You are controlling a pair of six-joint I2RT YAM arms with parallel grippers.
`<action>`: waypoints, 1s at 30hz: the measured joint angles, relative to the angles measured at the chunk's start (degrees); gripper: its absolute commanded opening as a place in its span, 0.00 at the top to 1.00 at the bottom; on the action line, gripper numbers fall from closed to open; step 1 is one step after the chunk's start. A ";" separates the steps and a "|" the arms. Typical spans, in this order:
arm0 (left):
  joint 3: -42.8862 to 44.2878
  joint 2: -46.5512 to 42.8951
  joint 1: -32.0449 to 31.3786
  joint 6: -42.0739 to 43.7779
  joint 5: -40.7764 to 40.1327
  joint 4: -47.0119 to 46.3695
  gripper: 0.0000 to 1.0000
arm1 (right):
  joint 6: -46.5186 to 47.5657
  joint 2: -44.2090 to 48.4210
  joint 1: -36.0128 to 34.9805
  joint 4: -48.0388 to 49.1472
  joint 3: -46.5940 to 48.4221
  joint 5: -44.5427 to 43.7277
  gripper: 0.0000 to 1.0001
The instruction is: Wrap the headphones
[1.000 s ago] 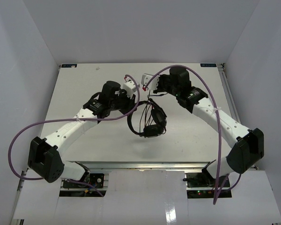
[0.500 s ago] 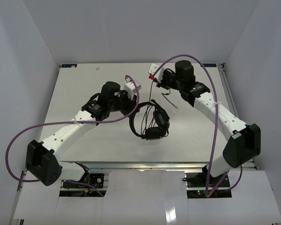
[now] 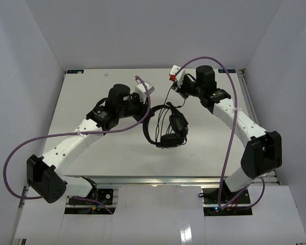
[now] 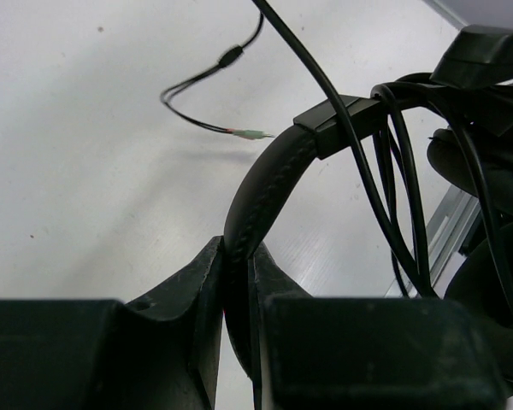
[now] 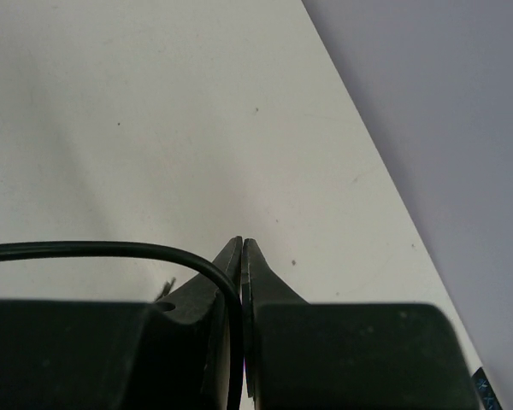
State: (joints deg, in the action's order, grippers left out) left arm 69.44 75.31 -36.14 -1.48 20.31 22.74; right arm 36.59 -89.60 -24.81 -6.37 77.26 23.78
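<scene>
My left gripper (image 4: 238,256) is clamped on the headband (image 4: 265,184) of the headphones (image 3: 166,127), fingers tight on both sides of the padded arc, same hold as half a second ago and about the same spot. Headphones hang over mid-table (image 3: 92,92), between my two arms, earcups (image 3: 171,139) toward the near side; they've nudged slightly to the right since the last frame. My right gripper (image 5: 242,243) is closed on the thin black cord (image 5: 111,249), which curves in from the left and runs down between the fingertips. That arm has gone farther back and to the right than before, now near the far edge, and the cord runs from it down to the headphones. Several cord loops cross the headband by its slider. The cord's plug (image 4: 255,134) dangles above the table beyond the headband.
</scene>
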 measured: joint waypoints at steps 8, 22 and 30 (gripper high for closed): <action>4.74 -0.14 0.00 0.22 -2.72 1.51 1.00 | -6.55 1.96 3.67 1.64 -5.66 6.74 0.92; 32.58 7.70 -0.06 -0.31 -6.89 5.27 1.00 | -47.12 -4.36 5.19 40.51 -18.86 35.85 0.88; 39.73 11.39 -0.09 -1.57 -12.17 7.38 1.00 | -71.24 -12.96 1.80 67.09 -18.17 39.24 0.81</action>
State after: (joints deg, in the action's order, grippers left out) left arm 109.17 86.70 -36.23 -3.04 8.14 30.12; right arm -34.65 -102.56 -23.01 60.72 59.09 63.02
